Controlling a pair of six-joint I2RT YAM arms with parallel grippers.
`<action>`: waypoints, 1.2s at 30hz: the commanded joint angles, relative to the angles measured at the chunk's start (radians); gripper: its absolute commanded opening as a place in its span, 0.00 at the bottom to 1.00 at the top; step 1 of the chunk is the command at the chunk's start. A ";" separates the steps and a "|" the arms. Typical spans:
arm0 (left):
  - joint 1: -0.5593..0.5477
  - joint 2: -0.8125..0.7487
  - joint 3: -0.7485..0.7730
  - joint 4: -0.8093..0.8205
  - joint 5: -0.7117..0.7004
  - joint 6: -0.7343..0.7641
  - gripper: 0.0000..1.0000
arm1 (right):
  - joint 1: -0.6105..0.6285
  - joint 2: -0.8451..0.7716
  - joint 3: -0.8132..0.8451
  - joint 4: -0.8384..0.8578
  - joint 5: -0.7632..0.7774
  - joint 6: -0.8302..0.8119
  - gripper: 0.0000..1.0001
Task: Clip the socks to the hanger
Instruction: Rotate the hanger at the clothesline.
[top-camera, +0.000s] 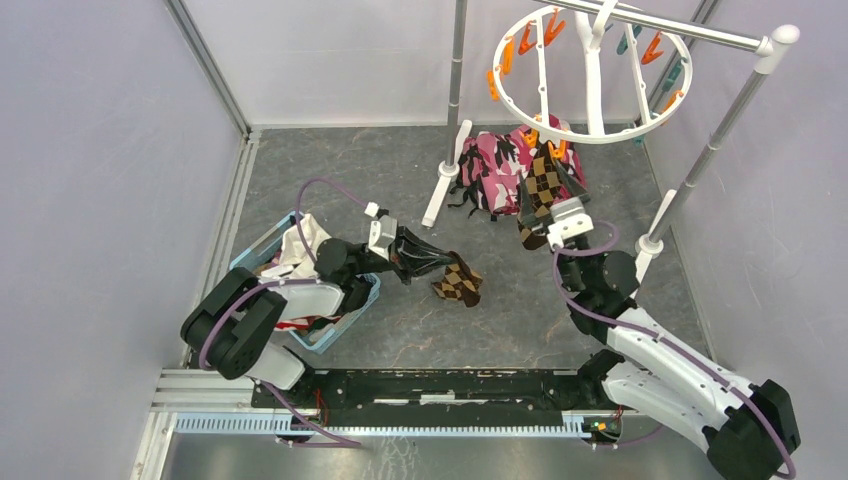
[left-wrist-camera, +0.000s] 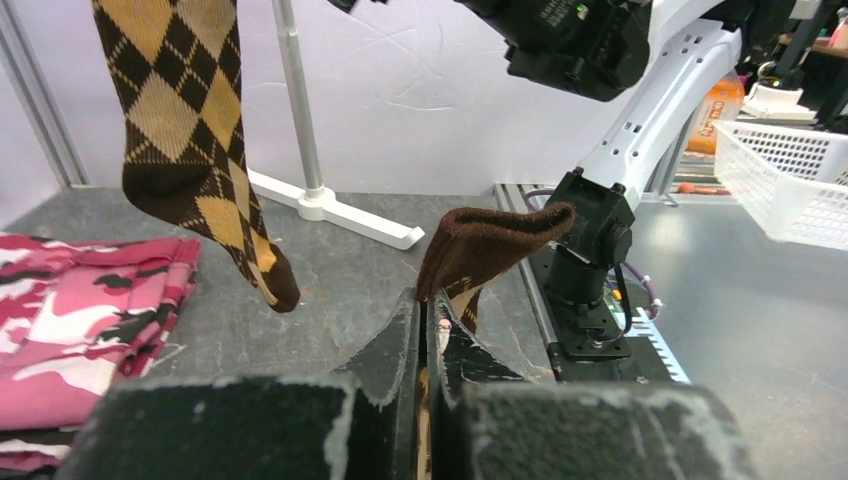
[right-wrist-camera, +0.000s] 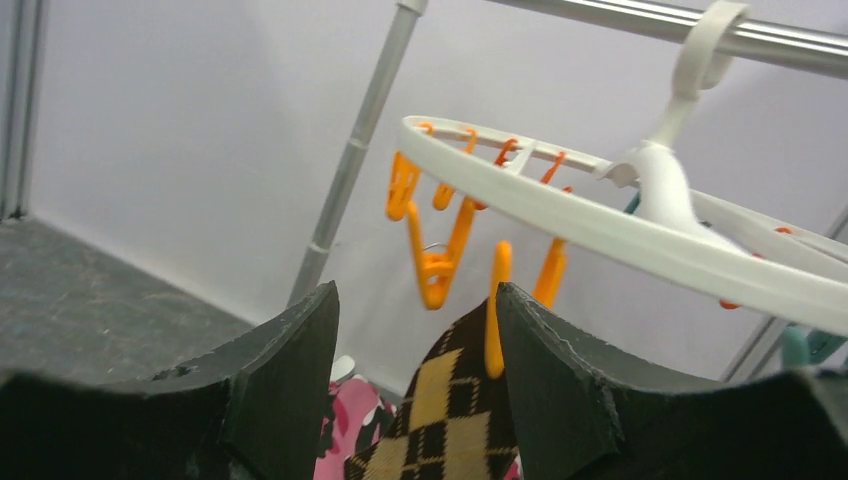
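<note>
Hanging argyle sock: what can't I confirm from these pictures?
Whether the orange clothespin grips the hanging argyle sock: overlapping in right wrist view, too small in top view.
Basket contents: left arm covers them, top view.
How much of the second sock sits inside the left tool: fingers hide it, left wrist view.

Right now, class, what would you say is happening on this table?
Two robot arms are clipping socks to a round white hanger. One argyle sock hangs from an orange clothespin, the open right gripper either side of it. The left gripper is shut on a second argyle sock, well above the table.
</note>
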 joint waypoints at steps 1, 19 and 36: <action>0.008 -0.057 -0.009 0.056 0.005 0.120 0.02 | -0.071 0.033 0.082 0.058 -0.095 0.090 0.65; 0.008 -0.087 -0.012 -0.005 0.005 0.164 0.03 | -0.097 -0.008 0.102 -0.206 -0.234 0.068 0.65; 0.010 -0.081 -0.018 0.001 0.008 0.164 0.03 | -0.154 0.180 0.156 -0.040 -0.176 0.088 0.64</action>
